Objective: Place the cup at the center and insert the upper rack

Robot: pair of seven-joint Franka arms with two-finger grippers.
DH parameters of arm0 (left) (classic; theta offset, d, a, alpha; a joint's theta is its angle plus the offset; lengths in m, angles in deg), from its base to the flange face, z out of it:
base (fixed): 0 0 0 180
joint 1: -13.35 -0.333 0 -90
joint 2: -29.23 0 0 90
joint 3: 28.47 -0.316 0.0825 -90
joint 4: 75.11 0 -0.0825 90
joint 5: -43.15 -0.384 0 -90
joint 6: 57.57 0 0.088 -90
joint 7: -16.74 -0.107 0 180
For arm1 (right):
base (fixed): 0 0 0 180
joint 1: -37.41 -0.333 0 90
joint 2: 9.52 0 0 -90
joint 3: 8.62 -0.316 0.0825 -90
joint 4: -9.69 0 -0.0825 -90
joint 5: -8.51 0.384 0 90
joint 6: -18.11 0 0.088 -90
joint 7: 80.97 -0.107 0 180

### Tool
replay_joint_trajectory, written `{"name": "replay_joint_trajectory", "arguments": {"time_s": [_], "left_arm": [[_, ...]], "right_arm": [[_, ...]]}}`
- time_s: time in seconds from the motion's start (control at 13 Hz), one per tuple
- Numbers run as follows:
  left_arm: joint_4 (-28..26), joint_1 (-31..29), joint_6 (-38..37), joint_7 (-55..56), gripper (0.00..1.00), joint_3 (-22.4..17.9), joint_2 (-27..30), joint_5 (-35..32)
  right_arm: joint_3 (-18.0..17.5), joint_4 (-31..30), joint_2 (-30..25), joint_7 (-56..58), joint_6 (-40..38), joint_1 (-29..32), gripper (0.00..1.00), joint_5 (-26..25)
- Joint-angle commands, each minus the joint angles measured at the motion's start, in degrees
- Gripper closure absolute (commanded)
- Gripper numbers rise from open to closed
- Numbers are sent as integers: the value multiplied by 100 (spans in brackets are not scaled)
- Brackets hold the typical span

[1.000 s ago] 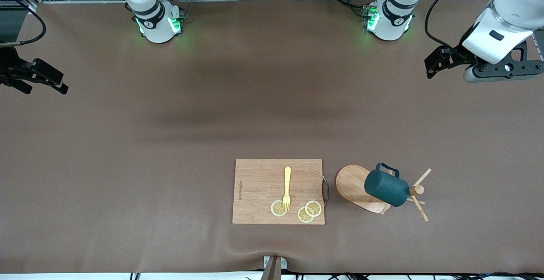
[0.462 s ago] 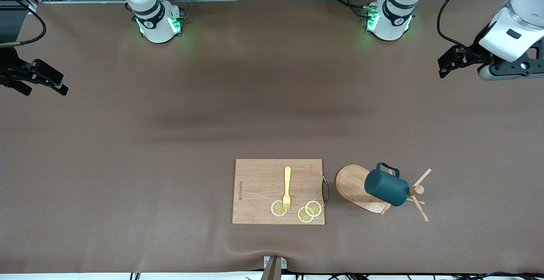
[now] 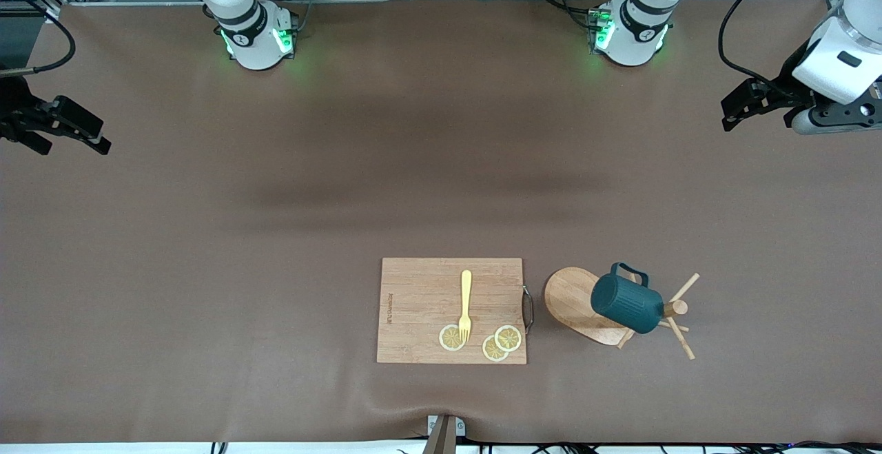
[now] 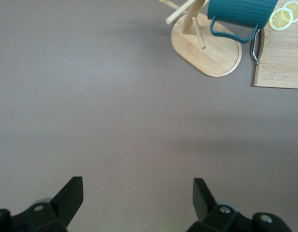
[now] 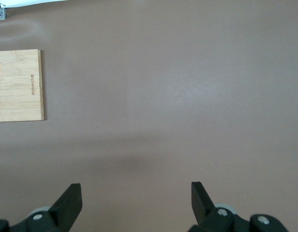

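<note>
The dark teal ribbed cup (image 3: 626, 304) hangs on the light wooden upper rack (image 3: 568, 295), a mug tree with an oval base, near the front edge of the table toward the left arm's end. In the left wrist view the cup (image 4: 240, 9) and the upper rack (image 4: 211, 53) show far off. My left gripper (image 3: 725, 115) hovers open and empty over bare table at the left arm's end, well away from the rack; its jaws (image 4: 138, 193) stand wide. My right gripper (image 3: 72, 142) waits open and empty over the right arm's end (image 5: 136, 195).
A rectangular wooden cutting board (image 3: 420, 309) lies beside the rack, toward the right arm's end, with a yellow fork (image 3: 466, 302) and lemon slices (image 3: 451, 337) on it. A brown mat (image 3: 275, 233) covers the table.
The left arm has drawn back toward its own end of the table, away from the middle. The right arm, cup and rack have not moved.
</note>
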Motion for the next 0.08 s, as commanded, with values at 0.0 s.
{"name": "replay_joint_trajectory", "arguments": {"time_s": [0.0], "left_arm": [[146,-2,11,-11,0,26,-79,-9]], "right_arm": [[-9,63,1,56,40,6,0,112]]}}
